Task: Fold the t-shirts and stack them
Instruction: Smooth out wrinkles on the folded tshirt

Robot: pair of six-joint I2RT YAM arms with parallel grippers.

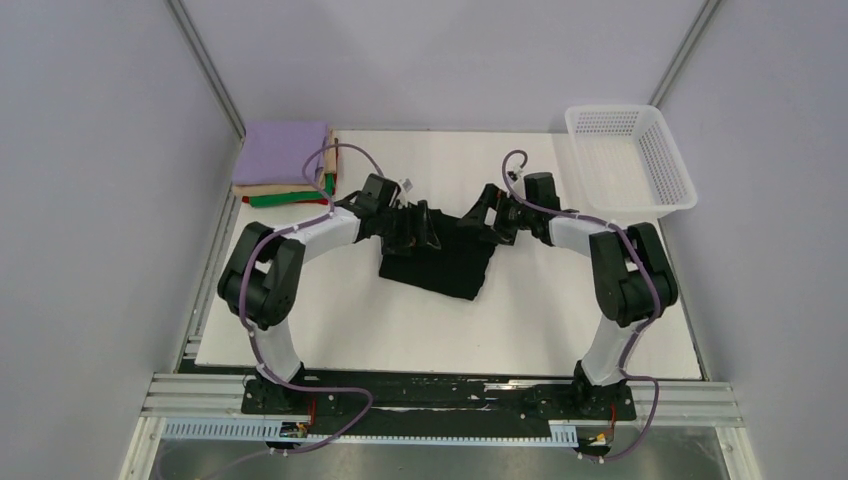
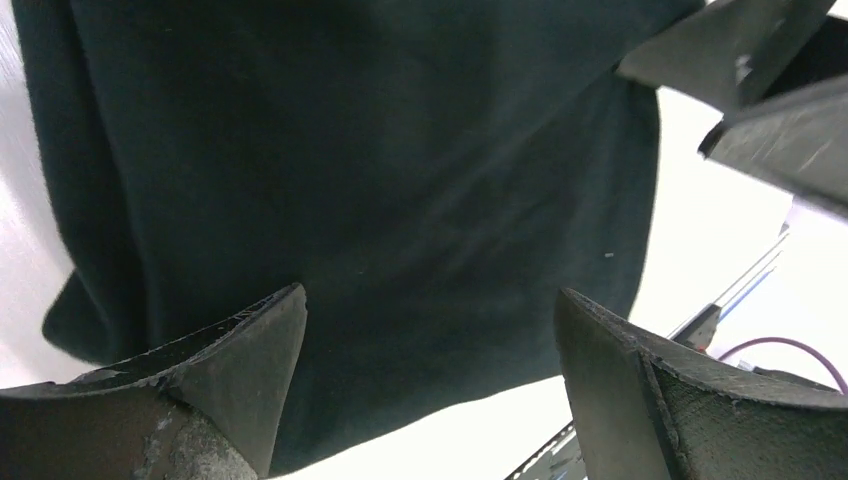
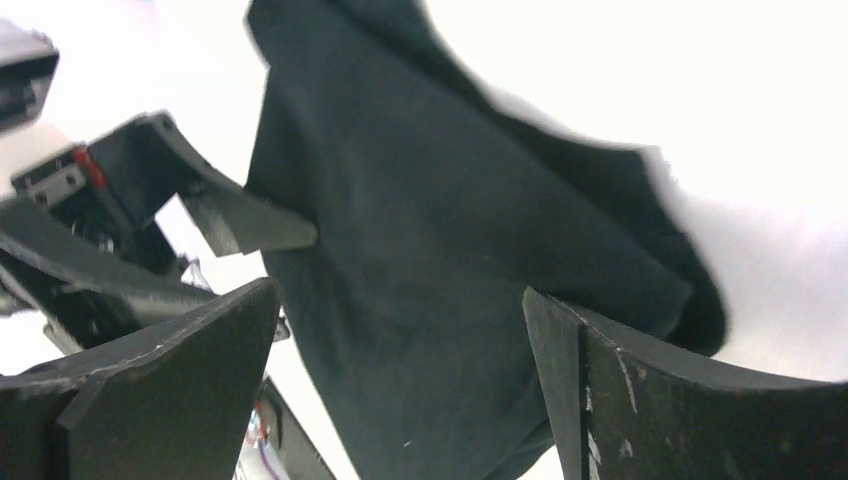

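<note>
Left wrist view shows the left jaws spread wide, gripping nothing, with the black t-shirt straight ahead of them and spanning their gap. Right wrist view shows the right jaws also released, the same cloth ahead and between them. From above, the shirt lies as a partly folded bundle on the surface, its long axis running from one pair of jaws to the other. Each arm looks equally near, at a far corner. The stack of folded t-shirts sits well apart, out beyond the left jaws
</note>
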